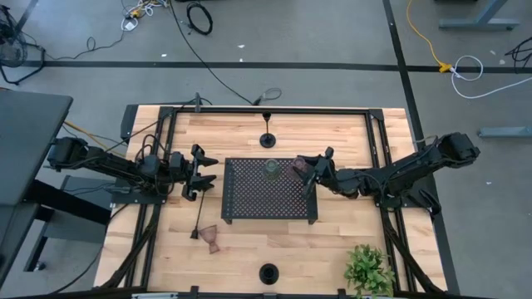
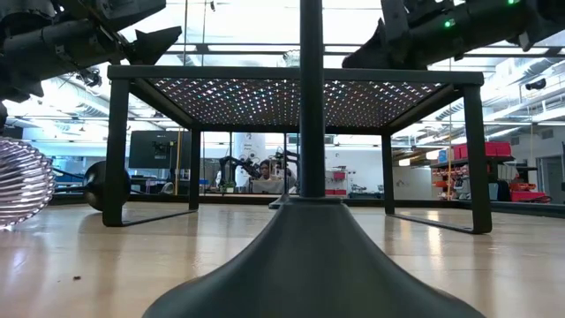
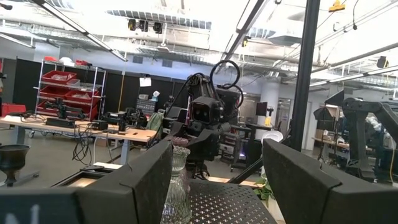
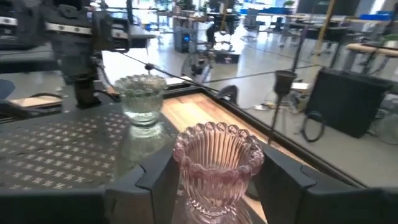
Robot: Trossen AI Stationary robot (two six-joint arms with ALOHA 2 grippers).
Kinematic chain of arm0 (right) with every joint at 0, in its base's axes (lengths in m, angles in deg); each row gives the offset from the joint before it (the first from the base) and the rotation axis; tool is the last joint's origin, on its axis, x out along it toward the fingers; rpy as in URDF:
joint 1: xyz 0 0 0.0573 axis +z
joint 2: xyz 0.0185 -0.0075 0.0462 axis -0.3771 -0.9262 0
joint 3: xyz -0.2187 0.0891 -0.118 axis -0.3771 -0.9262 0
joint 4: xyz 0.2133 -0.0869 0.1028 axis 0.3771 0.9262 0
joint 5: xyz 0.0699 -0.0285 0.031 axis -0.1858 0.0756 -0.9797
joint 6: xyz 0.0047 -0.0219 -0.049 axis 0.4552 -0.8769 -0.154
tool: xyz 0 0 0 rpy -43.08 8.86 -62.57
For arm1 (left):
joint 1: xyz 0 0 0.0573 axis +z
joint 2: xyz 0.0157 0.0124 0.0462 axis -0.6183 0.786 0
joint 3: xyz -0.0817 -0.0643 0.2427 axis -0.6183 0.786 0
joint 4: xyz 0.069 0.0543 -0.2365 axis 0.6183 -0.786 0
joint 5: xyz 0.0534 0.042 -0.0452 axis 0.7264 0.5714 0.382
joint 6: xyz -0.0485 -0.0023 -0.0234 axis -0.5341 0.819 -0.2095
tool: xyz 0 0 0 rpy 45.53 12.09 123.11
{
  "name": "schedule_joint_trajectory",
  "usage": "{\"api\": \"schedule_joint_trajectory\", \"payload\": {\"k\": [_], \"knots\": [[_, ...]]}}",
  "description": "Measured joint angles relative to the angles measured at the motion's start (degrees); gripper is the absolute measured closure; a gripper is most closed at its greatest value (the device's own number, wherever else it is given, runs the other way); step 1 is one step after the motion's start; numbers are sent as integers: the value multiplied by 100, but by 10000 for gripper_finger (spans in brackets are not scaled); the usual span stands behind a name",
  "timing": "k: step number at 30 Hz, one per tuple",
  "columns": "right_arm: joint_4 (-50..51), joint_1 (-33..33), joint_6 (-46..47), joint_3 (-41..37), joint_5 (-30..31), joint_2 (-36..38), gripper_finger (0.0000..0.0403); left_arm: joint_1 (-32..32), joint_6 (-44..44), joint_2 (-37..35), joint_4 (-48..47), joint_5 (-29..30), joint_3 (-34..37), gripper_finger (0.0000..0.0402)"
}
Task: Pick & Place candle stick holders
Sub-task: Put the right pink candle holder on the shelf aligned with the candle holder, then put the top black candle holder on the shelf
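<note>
On the black perforated tray (image 1: 268, 199) stand a pale green glass holder (image 1: 271, 170) and, at the tray's far right corner, a pinkish glass holder (image 4: 217, 168), both upright on their bases. My right gripper (image 1: 307, 173) is open, level, with one finger on each side of the pinkish holder. My left gripper (image 1: 205, 173) hovers open and holds nothing at the tray's left edge. One black holder (image 1: 267, 139) stands beyond the tray and another (image 1: 268, 272) near the front edge. A third black holder (image 1: 199, 220) and a second pinkish one (image 1: 214, 242) lie at front left. My right gripper's fingers (image 4: 158, 177) stand close beside the pinkish holder's ribbed cup (image 4: 186, 155), coming level from the table's right. I cannot tell whether they touch it. The holder stands upright on the tray.
A leafy plant (image 1: 368, 270) stands at the front right corner. The tray is raised on thin legs (image 2: 117, 150), with open space beneath it. The near black holder's base and stem (image 2: 309, 177) fill the middle of the low view. Bare wood lies to the tray's left and right.
</note>
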Motion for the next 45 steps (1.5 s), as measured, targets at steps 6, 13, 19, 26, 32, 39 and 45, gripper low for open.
{"api": "schedule_joint_trajectory", "payload": {"k": [6,13,19,26,32,39,45], "knots": [[-99,-4,-166,0,46,-2,213,-2,0,0,0,0,1,154],[-479,-6,-460,0,-16,-4,213,0,0,0,0,0,0,154],[-308,-19,-400,0,-53,-4,213,0,0,0,-1,0,0,154],[-261,-17,-397,0,-59,-4,194,0,0,0,-2,0,0,154],[-261,-17,-391,2,65,-4,152,0,0,0,-2,0,1,154],[-582,-15,-671,9,153,-1,121,-1,0,-1,-2,0,1,154],[-751,16,-789,123,73,22,112,0,0,0,-2,0,0,154]]}}
